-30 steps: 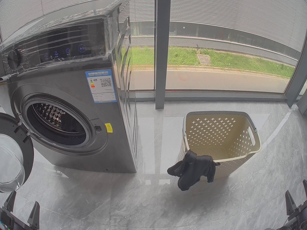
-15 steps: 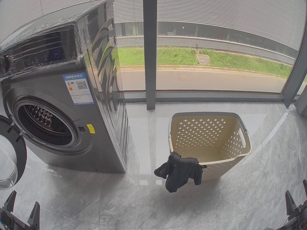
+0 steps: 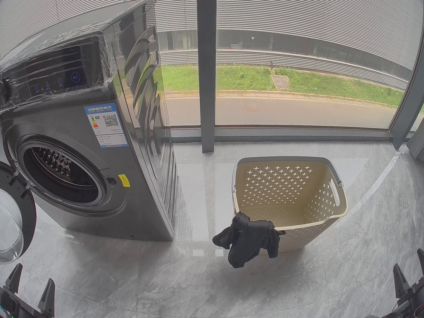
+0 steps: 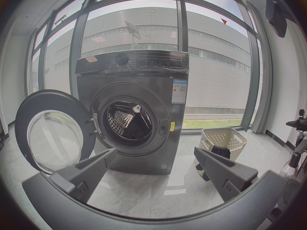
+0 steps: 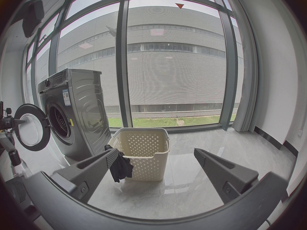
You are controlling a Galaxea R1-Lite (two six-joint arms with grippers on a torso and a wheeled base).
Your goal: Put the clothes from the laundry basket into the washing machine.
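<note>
Two claws of mine sit at the bottom corners of the head view: my left claw low on the left and my right claw low on the right, both empty above the grey floor. The washing machine stands to the left with its round door swung wide open and the drum exposed. The laundry basket stands well apart to its right, near the window. A black garment is draped over the basket's near rim and hangs down its outer wall.

From my left wrist, the left claw's fingers are spread wide with nothing between them, facing the machine's open drum. The basket and garment lie farther off beside the machine.

From my right wrist, the right claw is likewise spread wide and empty, facing the basket. The garment hangs at the corner nearest the machine.
</note>
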